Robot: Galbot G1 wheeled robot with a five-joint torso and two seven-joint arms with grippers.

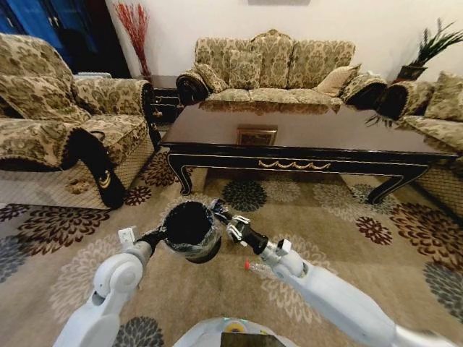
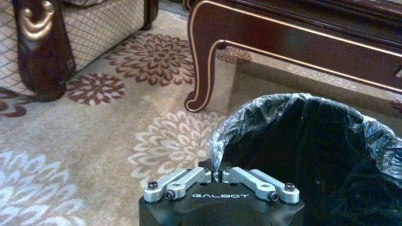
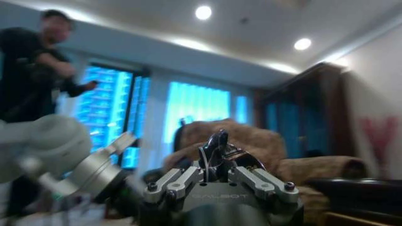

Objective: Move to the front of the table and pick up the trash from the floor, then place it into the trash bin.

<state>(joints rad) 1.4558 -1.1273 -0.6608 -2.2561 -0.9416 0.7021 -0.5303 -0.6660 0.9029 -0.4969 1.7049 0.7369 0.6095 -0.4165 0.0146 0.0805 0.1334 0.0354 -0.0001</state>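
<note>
My left gripper (image 1: 160,235) (image 2: 215,173) is shut on the rim of the trash bin (image 1: 189,230) (image 2: 314,146), a round black bucket with a thin liner, held up off the carpet. My right gripper (image 1: 219,212) (image 3: 217,149) sits at the bin's right rim, shut on a small dark scrap of trash (image 3: 219,140) that sticks out past its fingertips. A small clear bottle with a reddish cap (image 1: 255,267) lies on the carpet under my right forearm. The long dark table (image 1: 217,130) (image 2: 295,33) stands just ahead, beyond the bin.
An armchair (image 1: 65,123) stands to the left, a sofa (image 1: 271,69) behind the table, and another seat (image 1: 438,108) to the right. The table's curved leg (image 2: 204,70) is close to the bin. A patterned carpet (image 1: 318,210) covers the floor.
</note>
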